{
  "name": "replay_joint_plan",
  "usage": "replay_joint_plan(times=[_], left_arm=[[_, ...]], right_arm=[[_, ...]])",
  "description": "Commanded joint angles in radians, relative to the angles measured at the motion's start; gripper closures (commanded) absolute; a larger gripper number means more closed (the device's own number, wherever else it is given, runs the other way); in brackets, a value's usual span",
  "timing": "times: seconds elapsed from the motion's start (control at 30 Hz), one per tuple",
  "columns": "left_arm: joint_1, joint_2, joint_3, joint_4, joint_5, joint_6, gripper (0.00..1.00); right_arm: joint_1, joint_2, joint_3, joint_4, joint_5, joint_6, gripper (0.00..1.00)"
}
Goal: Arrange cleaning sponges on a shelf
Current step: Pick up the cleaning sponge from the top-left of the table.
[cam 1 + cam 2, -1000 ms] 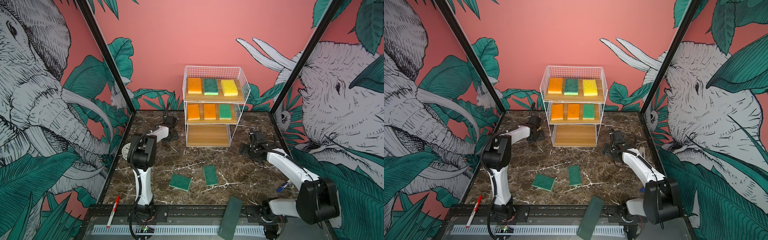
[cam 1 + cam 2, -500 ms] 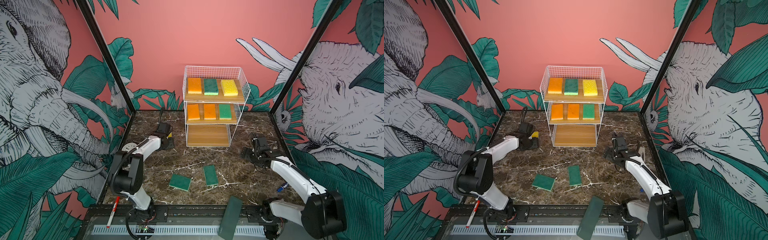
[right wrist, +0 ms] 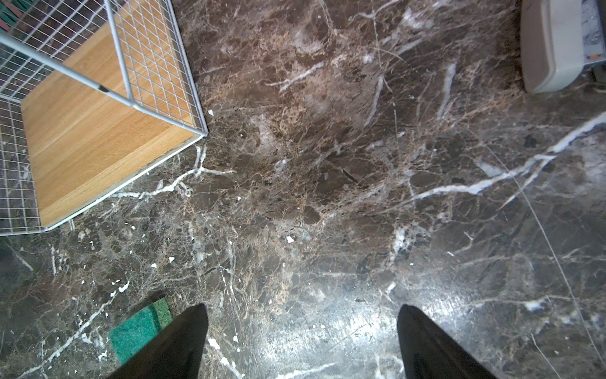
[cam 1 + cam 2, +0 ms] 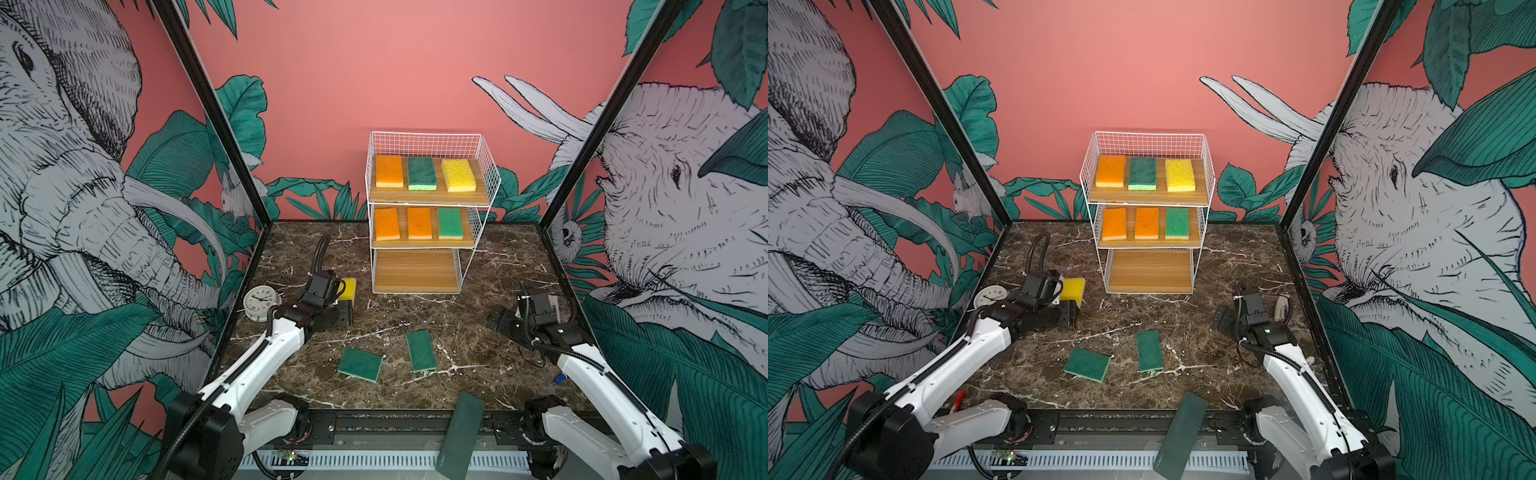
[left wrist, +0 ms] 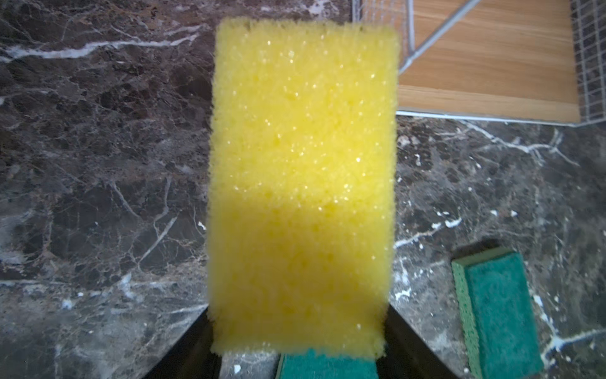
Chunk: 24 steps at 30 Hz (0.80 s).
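Note:
My left gripper (image 4: 344, 305) (image 5: 298, 328) is shut on a yellow sponge (image 4: 348, 288) (image 4: 1072, 288) (image 5: 301, 170), held over the marble just left of the shelf (image 4: 415, 272) (image 4: 1150, 272). The shelf's lowest board is bare. Its top tier carries an orange sponge (image 4: 389, 170), a green sponge (image 4: 422, 173) and a yellow sponge (image 4: 458, 175); the middle tier holds two orange and one green (image 4: 450, 222). Two green sponges (image 4: 360, 364) (image 4: 421, 350) lie flat on the table in front. My right gripper (image 4: 500, 322) (image 3: 301, 315) hovers open and empty at the right.
A white clock (image 4: 261, 301) stands by the left wall behind my left arm. A dark grey-green slab (image 4: 460, 436) leans on the front rail. A red pen (image 4: 957, 400) lies at the front left; a beige object (image 4: 1282, 306) sits by the right wall.
My left gripper has drawn forward from the back left, carrying the yellow sponge into view beside the shelf. The right gripper has pulled back toward the front.

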Motion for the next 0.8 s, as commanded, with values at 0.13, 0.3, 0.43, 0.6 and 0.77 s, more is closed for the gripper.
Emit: replay_joint_plan(times=[0.13, 0.3, 0.43, 0.6, 0.77], left_arm=[[-0.126, -0.086, -0.084, -0.022, -0.005, -0.088, 0.33], [-0.257, -0.064, -0.122, 0.093, -0.061, -0.158, 0.33], [-0.380, 0.010, -0.129, 0.217, -0.123, -0.204, 0.33], [-0.496, 0.130, -0.066, 0.273, -0.236, -0.265, 0.33], [-0.530, 0.208, -0.031, 0.371, -0.267, -0.352, 0.33]], right_arm=[[0.009, -0.091, -0.037, -0.062, 0.002, 0.043, 0.08], [0.012, -0.148, -0.048, -0.094, 0.018, 0.042, 0.07], [0.014, -0.168, -0.045, -0.119, 0.020, 0.030, 0.07], [0.013, -0.196, -0.043, -0.147, 0.031, 0.022, 0.07], [0.014, -0.218, -0.045, -0.161, 0.029, 0.021, 0.07]])
